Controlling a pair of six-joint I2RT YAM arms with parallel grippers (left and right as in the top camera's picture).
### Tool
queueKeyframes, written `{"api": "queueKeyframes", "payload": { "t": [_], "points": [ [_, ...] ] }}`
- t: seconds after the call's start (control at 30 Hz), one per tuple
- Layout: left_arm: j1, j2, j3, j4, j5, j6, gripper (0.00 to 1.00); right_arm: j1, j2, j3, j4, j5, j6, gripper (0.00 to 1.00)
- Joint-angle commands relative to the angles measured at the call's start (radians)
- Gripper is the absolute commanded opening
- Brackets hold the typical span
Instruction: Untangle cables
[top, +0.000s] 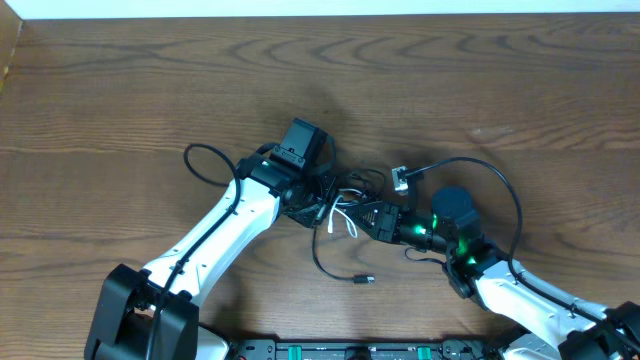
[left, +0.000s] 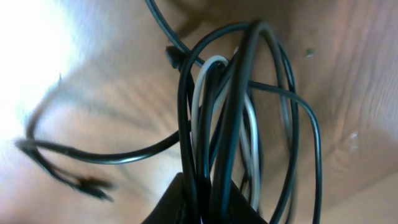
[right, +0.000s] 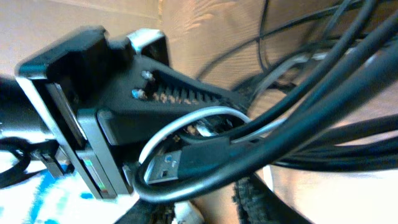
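Cables tangled mid-surface, slightly toward 6 o'clock. Left pincer at tangle's 9 o'clock, clamped on cables. Right pincer at 4 o'clock, spread or pinching: can't tell. Loose plug end toward 6.

Overhead looking straight down at the table, 2 wrist views very close, all sharing the cable tangle.

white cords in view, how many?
1. The thin white cord loops through the bundle of thin black cords, centre of the overhead view; more could be hidden inside the bundle.
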Motion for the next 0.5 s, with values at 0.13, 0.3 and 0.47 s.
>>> {"api": "queueKeyframes", "payload": {
  "t": [0.13, 0.3, 0.47],
  "points": [
    [-0.002, 0.001, -0.002, 0.175, -0.018, 0.449, 0.13, -0.052, -0.126, 0.008, -0.209, -0.101, -0.295, 0.58],
    [-0.002, 0.001, -0.002, 0.203, 0.002, 0.466, 0.13, -0.052, -0.19, 0.009, -0.198, -0.256, -0.302, 0.61],
    [-0.002, 0.001, -0.002, 0.198, 0.057, 0.382, 0.1, -0.05, -0.217, 0.009, -0.194, -0.18, -0.298, 0.61]
  ]
}}
